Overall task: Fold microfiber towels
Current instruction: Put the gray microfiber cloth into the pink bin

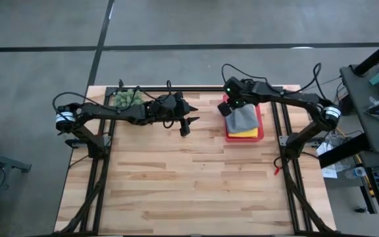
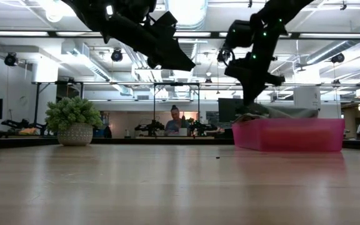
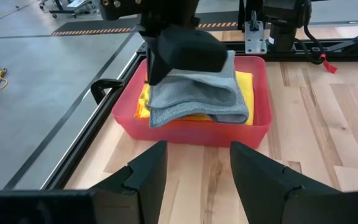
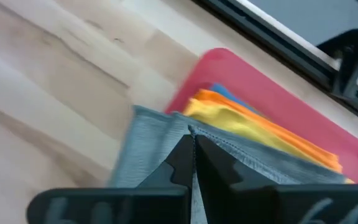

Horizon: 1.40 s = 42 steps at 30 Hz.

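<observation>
Main risk as I judge it: my right gripper [image 4: 192, 163] has the grey towel [image 1: 241, 118] pinched at one edge only. If I lift fast, the fold may fall open, or the cloth may drag the yellow towel [image 3: 246, 87] under it out of the pink tray [image 3: 191, 129]. The grip is thin, so a slip back onto the stack also looks possible. The tray may shift too if the cloth snags on its wall.

My right gripper sits over the tray's far side, fingers pressed narrow together with the grey edge caught between them. The grey towel lies folded on top of the stack in the tray, overhanging the wall slightly on one side. Below it the yellow shows, then the orange towel [image 4: 225, 102], then a sliver of the blue towel [image 4: 224, 91], all inside the tray. Lime green one: can't see it.

My left gripper [image 3: 194, 168] hangs above the table [image 1: 196, 184], beside the tray and clear of it, on the side away from my right arm's base. Its fingers are partly open, holding nothing, touching nothing. The plant [image 2: 74, 120] stands well apart from the tray, behind my left arm.
</observation>
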### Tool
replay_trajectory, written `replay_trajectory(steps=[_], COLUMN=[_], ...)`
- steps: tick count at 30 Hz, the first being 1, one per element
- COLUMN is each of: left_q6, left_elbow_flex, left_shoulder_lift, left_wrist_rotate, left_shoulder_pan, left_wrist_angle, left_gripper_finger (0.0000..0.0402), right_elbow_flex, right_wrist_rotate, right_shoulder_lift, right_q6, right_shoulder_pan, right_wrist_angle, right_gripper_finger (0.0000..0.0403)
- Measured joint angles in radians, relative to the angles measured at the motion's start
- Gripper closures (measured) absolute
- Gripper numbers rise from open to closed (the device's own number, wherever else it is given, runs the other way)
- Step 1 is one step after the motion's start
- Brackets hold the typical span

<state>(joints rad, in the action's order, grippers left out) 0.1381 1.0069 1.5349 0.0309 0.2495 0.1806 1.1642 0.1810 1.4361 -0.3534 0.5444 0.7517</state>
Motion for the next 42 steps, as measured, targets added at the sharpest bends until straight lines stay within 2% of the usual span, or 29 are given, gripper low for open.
replay_trajectory(steps=[7,12,16,20,27,31,36,42], left_q6=[0.0,-0.001,-0.001,-0.002,-0.003,-0.003,-0.003,-0.004], left_elbow_flex=[0.0,0.0,0.0,0.0,0.0,0.0,0.0,0.0], left_shoulder_lift=[0.0,0.0,0.0,0.0,0.0,0.0,0.0,0.0], left_wrist_rotate=[0.0,0.0,0.0,0.0,0.0,0.0,0.0,-0.001], left_shoulder_pan=[0.0,-0.001,-0.001,-0.002,-0.002,-0.001,-0.002,-0.01], left_wrist_angle=[0.0,0.0,0.0,0.0,-0.001,-0.001,-0.002,-0.008], left_gripper_finger=[0.0241,0.0241,0.0241,0.0241,0.0241,0.0241,0.0241,0.0241], right_elbow_flex=[0.006,0.004,0.004,0.004,0.004,0.043,0.099,0.095], right_wrist_rotate=[0.006,0.082,0.082,0.073,0.073,0.073,0.073,0.056], right_shoulder_lift=[0.033,0.072,0.09,0.097,0.085,0.061,0.039,-0.013], right_q6=[-0.023,-0.024,-0.023,-0.027,-0.029,-0.029,-0.041,-0.08], right_shoulder_pan=[-0.039,-0.038,-0.038,-0.038,-0.038,-0.039,-0.068,-0.177], right_wrist_angle=[-0.022,-0.033,-0.048,-0.058,-0.052,0.02,0.13,0.22], right_gripper_finger=[0.0394,0.0394,0.0389,0.0362,0.0281,0.0246,0.0224,0.0218])
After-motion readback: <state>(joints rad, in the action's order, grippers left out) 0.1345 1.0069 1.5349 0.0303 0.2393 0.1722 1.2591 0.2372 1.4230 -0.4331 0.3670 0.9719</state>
